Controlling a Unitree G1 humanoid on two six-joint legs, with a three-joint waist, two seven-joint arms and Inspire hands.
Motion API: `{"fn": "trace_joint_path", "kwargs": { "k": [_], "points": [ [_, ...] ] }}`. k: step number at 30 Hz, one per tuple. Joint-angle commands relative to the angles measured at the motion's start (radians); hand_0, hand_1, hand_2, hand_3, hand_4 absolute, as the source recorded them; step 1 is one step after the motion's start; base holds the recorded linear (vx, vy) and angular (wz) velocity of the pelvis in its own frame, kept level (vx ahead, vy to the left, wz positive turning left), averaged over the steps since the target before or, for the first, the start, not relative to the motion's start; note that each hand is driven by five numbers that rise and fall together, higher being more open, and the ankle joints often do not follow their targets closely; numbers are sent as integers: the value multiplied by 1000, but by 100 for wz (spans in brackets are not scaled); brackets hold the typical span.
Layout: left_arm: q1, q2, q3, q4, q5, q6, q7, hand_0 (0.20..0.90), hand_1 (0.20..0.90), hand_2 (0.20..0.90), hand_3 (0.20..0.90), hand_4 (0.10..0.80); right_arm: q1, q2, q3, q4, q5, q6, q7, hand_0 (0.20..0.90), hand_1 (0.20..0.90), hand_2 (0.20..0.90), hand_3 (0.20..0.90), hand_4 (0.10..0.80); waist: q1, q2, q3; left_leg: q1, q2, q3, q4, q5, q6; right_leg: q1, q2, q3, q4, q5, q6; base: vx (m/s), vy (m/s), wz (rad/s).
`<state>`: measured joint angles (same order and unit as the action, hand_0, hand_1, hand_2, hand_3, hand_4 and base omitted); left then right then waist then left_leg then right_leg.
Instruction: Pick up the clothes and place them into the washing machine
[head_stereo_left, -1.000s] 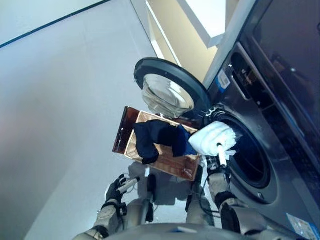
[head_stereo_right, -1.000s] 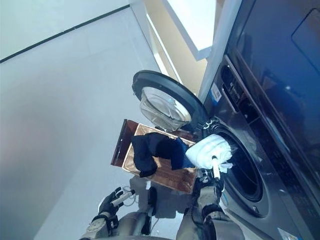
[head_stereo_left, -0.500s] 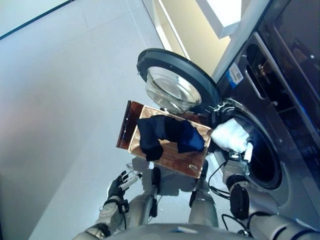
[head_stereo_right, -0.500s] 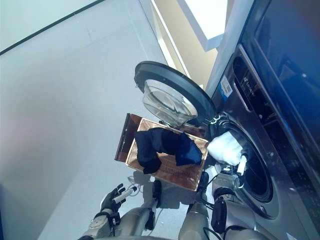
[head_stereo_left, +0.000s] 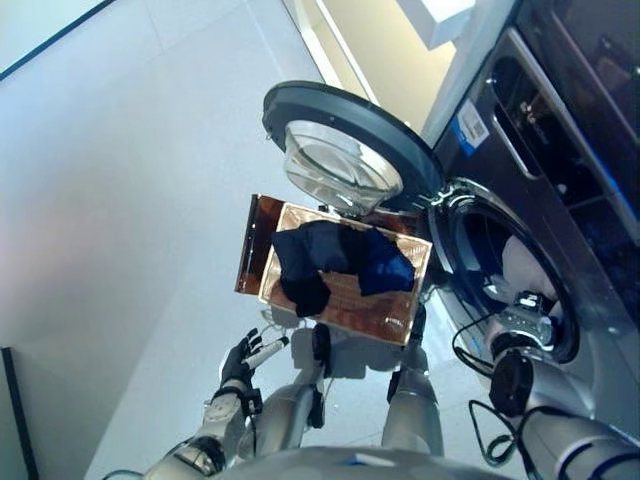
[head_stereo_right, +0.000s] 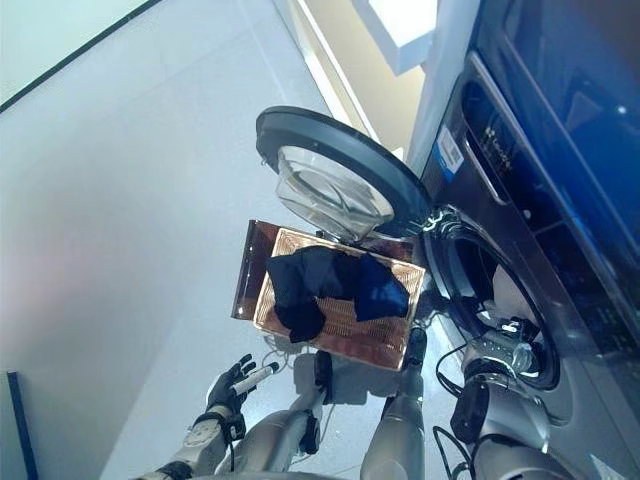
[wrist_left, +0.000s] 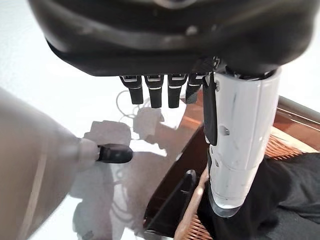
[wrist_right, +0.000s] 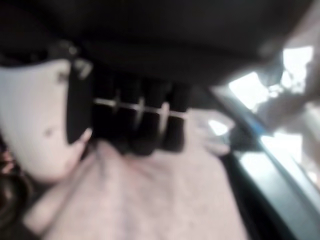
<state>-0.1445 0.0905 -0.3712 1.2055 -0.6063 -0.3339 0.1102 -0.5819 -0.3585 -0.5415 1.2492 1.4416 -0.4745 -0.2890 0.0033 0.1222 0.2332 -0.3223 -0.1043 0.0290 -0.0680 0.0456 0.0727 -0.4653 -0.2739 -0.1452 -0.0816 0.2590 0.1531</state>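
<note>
Pale cloth, the white garment (wrist_right: 150, 200), lay inside the drum of the washing machine (head_stereo_left: 560, 150), where the right hand (wrist_right: 135, 125) pressed against it. The right wrist view showed the fingers (wrist_right: 150, 127) bent down onto the fabric with the white-covered thumb beside them, apparently gripping it, though that view was blurred. From the head, the right arm reached into the round drum opening (head_stereo_left: 500, 285), and a patch of white showed within. The round door (head_stereo_left: 340, 150), with its glass bowl, stood swung wide open to the left of the opening. Just beside the machine front sat a brown woven basket (head_stereo_left: 385, 310) on a low brown stand, which showed at the left edge. Dark blue clothes (head_stereo_left: 335, 262) lay heaped in the basket, draped toward its near rim. The left hand (head_stereo_left: 243, 360) hung low beside the basket, apart from it, with fingers (wrist_left: 150, 92) loosely extended and holding nothing.
</note>
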Motion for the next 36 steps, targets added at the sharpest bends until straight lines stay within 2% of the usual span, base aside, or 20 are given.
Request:
{"fn": "trace_joint_path", "kwargs": {
  "k": [1, 5, 9, 16, 22, 28, 36],
  "points": [
    [-3, -1, 4, 47, -21, -39, 16, 900, 900, 900, 900, 800, 77, -26, -30, 54, 44, -79, 18, 200, 200, 200, 200, 300, -21, -8, -14, -79, -9, 1, 50, -15, -61, 9, -7, 37, 49, -38, -2, 0, 0, 0],
    [-3, 6, 1, 20, -24, -52, 15, 900, 900, 900, 900, 800, 69, -52, -43, 55, 47, -84, 20, 200, 200, 200, 200, 300, -25, 3, -10, -90, -19, 4, 54, -16, -61, 0, -15, 43, 53, -39, -2, -4, 16, 1],
    [4, 15, -7, 4, -24, -56, 7, 900, 900, 900, 900, 800, 23, -116, -34, 39, 19, -77, 12, 200, 200, 200, 200, 300, -16, 16, -6, -101, -24, 8, 46, -10, -61, -17, -16, 44, 51, -33, -1, -1, 6, -2],
    [23, 36, -20, -35, -26, -63, -10, 900, 900, 900, 900, 800, -96, -259, 26, 21, -73, -54, -7, 200, 200, 200, 200, 300, 5, 26, -6, -123, -21, 3, 20, 11, -67, -42, -11, 43, 35, -19, 0, 6, -9, 3],
    [33, 47, -46, -92, -24, -69, -19, 900, 900, 900, 900, 800, -197, -338, 78, 39, -106, -45, -31, 200, 200, 200, 200, 300, 27, 43, -15, -136, -22, -4, -11, 33, -76, -62, -11, 38, 23, -11, 2, 17, -5, 7],
    [34, 60, -69, -155, -35, -74, -26, 900, 900, 900, 900, 800, -297, -383, 137, 37, -132, -41, -46, 200, 200, 200, 200, 300, 46, 60, -24, -161, -21, -9, -19, 43, -85, -82, -8, 35, 9, -2, 4, 14, -6, 4],
    [29, 69, -79, -180, -39, -74, -20, 900, 900, 900, 900, 800, -352, -402, 161, -1, -125, -68, -42, 200, 200, 200, 200, 300, 52, 56, -41, -178, -20, -17, -19, 45, -92, -92, -6, 31, 0, 3, 5, 2, 0, 0]
  ]
}}
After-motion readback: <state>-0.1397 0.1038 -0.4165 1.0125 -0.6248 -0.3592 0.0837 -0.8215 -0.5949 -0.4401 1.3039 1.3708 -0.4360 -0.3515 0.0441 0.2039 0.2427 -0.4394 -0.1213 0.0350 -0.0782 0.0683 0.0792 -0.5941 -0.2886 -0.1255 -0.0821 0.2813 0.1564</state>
